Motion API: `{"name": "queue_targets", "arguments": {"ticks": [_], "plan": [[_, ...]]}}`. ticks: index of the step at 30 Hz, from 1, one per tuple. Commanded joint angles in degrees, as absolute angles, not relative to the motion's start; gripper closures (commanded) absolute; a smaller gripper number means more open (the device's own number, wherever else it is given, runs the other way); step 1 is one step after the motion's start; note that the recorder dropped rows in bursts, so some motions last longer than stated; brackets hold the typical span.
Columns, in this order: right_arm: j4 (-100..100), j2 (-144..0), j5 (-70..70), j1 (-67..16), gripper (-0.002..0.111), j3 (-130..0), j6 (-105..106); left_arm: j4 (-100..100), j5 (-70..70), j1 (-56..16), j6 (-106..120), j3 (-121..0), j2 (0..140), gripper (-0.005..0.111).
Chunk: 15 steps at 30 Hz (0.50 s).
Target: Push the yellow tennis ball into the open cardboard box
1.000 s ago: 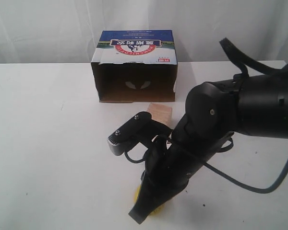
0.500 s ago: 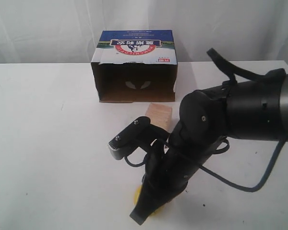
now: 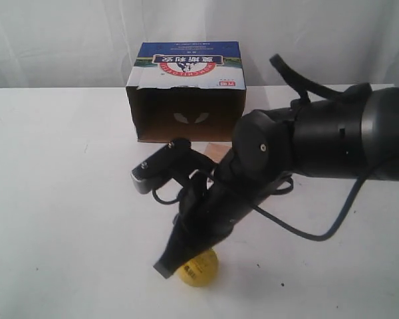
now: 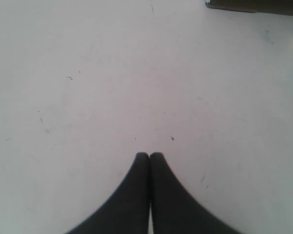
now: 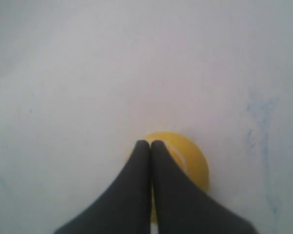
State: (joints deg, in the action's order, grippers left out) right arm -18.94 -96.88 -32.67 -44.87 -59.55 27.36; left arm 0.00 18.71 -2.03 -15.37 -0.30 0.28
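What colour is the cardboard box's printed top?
The brown cardboard box has a blue top with red-and-white logo; exterior view.

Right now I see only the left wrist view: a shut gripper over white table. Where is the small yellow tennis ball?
Observer: In the exterior view the small yellow tennis ball lies on the white table, low in the picture, at the tip of the right gripper.
Operator: Is that gripper open?
Observer: No; the right wrist view shows its fingers shut together, the ball showing past them.
Operator: And the box?
Observer: The open brown cardboard box stands farther back, opening towards the ball, with a pale wooden cube partly hidden between them.
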Motion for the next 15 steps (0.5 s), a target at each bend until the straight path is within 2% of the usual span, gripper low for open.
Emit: {"name": "queue_targets", "arguments": {"ticks": [1, 6, 10, 15], "plan": [[-18.18, -96.93, -30.53, -45.87, 0.108, -66.91, 30.48, 0.00, 20.64, -2.38, -15.11, 0.00, 0.00, 0.107], [-14.05, -97.06, -38.54, -46.21, 0.108, -73.53, 28.36, 0.00, 20.64, -2.38, -15.11, 0.00, 0.00, 0.107], [-6.50, -97.41, -44.77, -46.21, 0.108, -72.76, 21.84, 0.00, 20.64, -2.38, -15.11, 0.00, 0.00, 0.107], [-4.06, -98.54, -44.83, -44.62, 0.108, -70.00, 19.53, 0.00, 20.64, -2.38, -15.11, 0.00, 0.00, 0.107]]}}
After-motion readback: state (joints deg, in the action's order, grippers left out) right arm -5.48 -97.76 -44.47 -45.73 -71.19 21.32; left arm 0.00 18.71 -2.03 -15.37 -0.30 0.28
